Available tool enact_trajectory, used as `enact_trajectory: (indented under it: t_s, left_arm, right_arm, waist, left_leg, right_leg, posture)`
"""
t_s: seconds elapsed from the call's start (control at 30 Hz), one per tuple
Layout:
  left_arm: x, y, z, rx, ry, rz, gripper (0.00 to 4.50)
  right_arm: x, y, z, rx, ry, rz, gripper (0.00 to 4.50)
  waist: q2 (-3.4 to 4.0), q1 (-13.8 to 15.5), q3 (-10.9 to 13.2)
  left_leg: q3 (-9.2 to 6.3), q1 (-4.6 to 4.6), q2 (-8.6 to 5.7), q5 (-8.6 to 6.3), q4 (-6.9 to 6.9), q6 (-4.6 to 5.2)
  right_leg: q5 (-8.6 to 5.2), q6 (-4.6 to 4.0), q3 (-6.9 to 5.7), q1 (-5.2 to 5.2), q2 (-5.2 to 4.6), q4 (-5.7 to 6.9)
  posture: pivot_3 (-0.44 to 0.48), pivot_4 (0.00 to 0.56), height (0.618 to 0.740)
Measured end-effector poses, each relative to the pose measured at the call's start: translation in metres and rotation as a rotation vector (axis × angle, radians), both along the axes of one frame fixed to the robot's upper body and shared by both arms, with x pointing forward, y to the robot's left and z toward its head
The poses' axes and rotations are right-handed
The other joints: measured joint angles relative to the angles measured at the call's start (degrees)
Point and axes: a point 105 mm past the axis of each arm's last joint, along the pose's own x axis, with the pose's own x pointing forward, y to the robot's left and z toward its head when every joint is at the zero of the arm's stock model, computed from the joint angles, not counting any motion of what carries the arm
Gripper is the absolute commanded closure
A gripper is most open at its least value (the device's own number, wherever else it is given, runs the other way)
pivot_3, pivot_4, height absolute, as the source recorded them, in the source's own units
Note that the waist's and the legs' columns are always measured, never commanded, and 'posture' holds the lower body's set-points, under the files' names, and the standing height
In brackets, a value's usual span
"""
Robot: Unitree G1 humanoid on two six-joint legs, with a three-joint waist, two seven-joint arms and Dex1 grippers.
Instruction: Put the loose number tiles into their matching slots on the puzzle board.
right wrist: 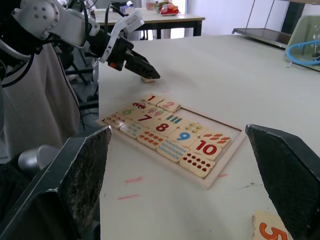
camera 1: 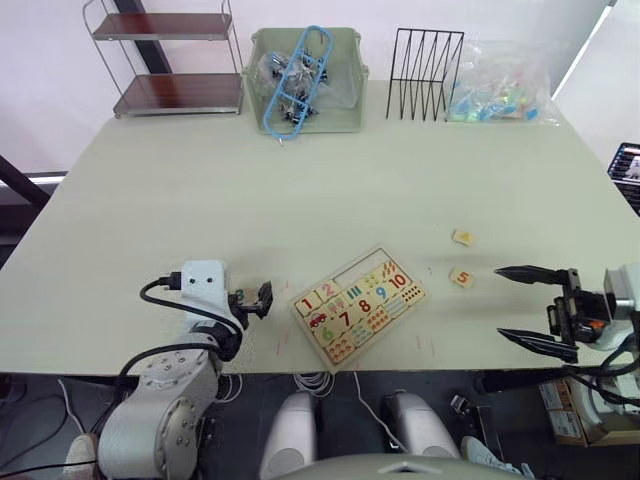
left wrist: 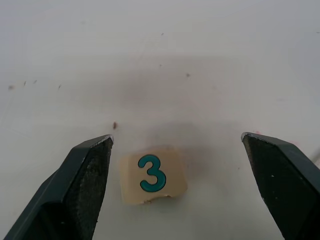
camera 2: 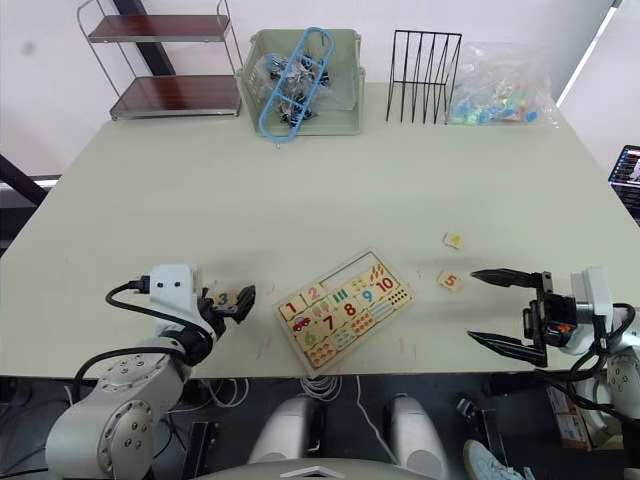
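The puzzle board (camera 1: 382, 329) lies slanted near the table's front edge, with tiles 1 (camera 1: 309, 300) and 2 (camera 1: 328, 291) seated in its top row. The other matching slots (camera 1: 364, 268) of that row show bare wood. A loose tile printed with a teal 3 (left wrist: 153, 174) lies on the table left of the board, between the spread fingers of my open left gripper (camera 1: 255, 298). Right of the board lie the orange 5 tile (camera 1: 461, 278) and one more tile (camera 1: 463, 237) behind it. My right gripper (camera 1: 535, 308) hovers open, just right of the 5 tile.
Along the far edge stand a two-tier shelf (camera 1: 170, 60), a green bin (camera 1: 345, 115) holding bagged black items with a blue frame on top, a black wire rack (camera 1: 425, 75) and a clear plastic bag (camera 1: 500, 90) of colourful pieces. The table's front edge runs just below the board.
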Motion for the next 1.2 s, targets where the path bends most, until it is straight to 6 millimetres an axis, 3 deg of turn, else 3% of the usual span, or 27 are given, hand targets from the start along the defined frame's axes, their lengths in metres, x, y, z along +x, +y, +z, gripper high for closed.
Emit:
enact_trajectory:
  t_s: [0.23,0.57,0.77,0.97,1.2]
  left_arm:
    - [0.016,0.03,0.02,0.082,-0.085,-0.157,0.03]
    - [0.032,0.039,0.027,0.058,-0.168,-0.703,0.03]
    - [0.037,0.055,0.03,0.107,-0.136,-1.011,0.03]
    - [0.031,0.062,0.01,0.188,0.012,-1.268,0.03]
    - [0.035,0.065,-0.007,0.228,0.08,-1.325,0.03]
  right_arm:
    - [0.0,0.004,0.002,0.019,0.001,-0.016,0.0]
    - [-0.001,0.005,-0.005,0.044,-0.002,-0.031,0.0]
    - [0.002,0.008,-0.006,0.052,-0.02,-0.026,0.0]
    - [0.003,0.009,-0.005,0.051,-0.028,-0.019,0.0]
    - [0.002,0.009,-0.004,0.045,-0.044,-0.008,0.0]
  waist:
    - [0.01,0.2,0.0]
    - [0.02,0.1,0.0]
    - [0.04,0.2,0.0]
    - [0.05,0.2,0.0]
    - [0.04,0.2,0.0]
  left_leg:
    - [0.06,-0.02,0.0,0.0,0.0,0.0]
    - [0.16,-0.02,0.05,0.0,-0.06,0.0]
    - [0.2,-0.1,0.06,0.0,-0.11,0.0]
    - [0.2,-0.12,0.06,0.0,-0.13,0.0]
    - [0.2,-0.12,0.08,0.0,-0.1,0.01]
  right_leg:
    - [-0.03,-0.05,-0.01,0.0,-0.05,-0.08]
    - [-0.03,-0.05,-0.01,-0.02,-0.08,-0.19]
    - [-0.03,-0.05,-0.06,-0.09,-0.06,-0.24]
    - [-0.03,-0.05,-0.06,-0.11,-0.04,-0.21]
    - [0.01,0.03,-0.06,-0.11,-0.04,-0.17]
  posture:
    - [0.0,0.15,0.74]
    - [0.0,0.15,0.74]
    - [0.0,0.15,0.74]
    - [0.0,0.15,0.74]
    - [0.0,0.15,0.74]
